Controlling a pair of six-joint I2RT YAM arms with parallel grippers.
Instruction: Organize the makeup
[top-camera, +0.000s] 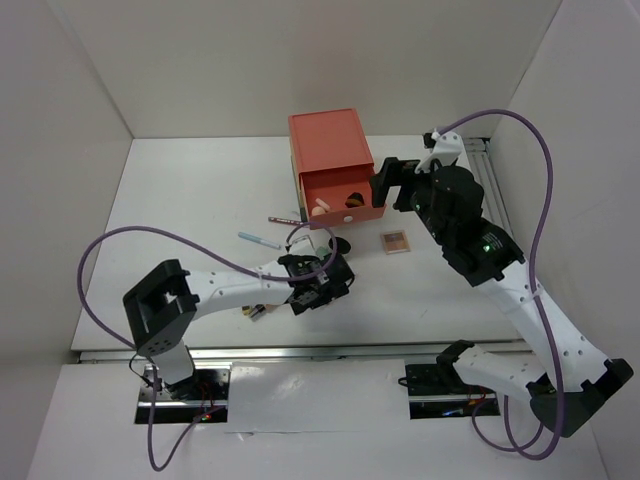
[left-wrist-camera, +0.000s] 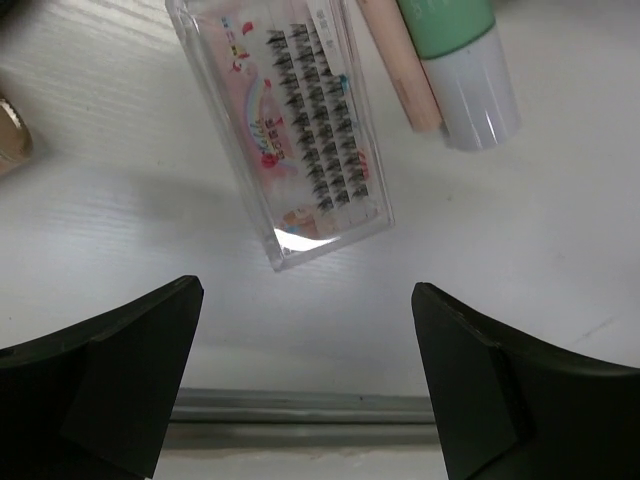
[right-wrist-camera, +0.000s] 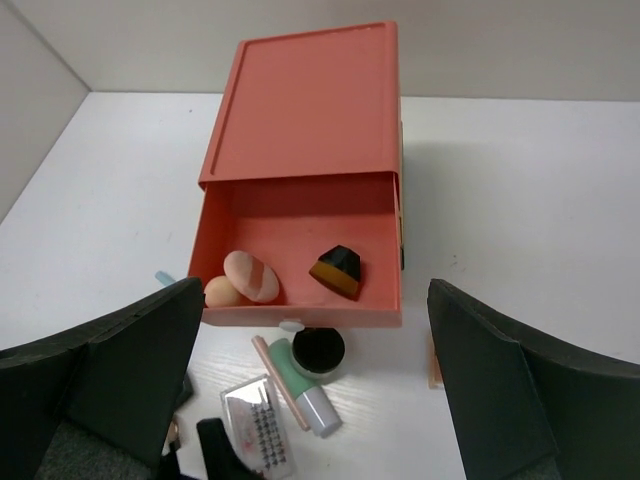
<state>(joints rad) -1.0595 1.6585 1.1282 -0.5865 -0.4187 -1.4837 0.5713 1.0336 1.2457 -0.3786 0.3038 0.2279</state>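
Your left gripper (left-wrist-camera: 305, 288) hangs low over the white table (left-wrist-camera: 120, 230), toward the middle of the near edge. Its black fingers (left-wrist-camera: 100, 380) are spread wide with nothing between them. Just beyond them lies a clear lash case (left-wrist-camera: 300, 130), flat and skewed. Past it, side by side, are a peach stick (left-wrist-camera: 400, 70) and the mint tube (left-wrist-camera: 460, 60). A gold-black lipstick (top-camera: 252, 312) lies closer to the near edge, by the left forearm.

Your right gripper (right-wrist-camera: 312, 290) is likewise parted and empty, held above the table and facing the coral drawer box (right-wrist-camera: 310, 110) at the middle of the far edge. The box's coral drawer (right-wrist-camera: 300, 215) stands pulled out. It holds two rounded sponges (right-wrist-camera: 251, 275) touching in its left corner and a black-and-orange wedge sponge (right-wrist-camera: 337, 271) apart from them. The round black pot (right-wrist-camera: 318, 350) sits just in front of the drawer. Two thin pencils (top-camera: 262, 240) lie on the box's left, and the pink palette (top-camera: 396, 241) lies toward the right edge.
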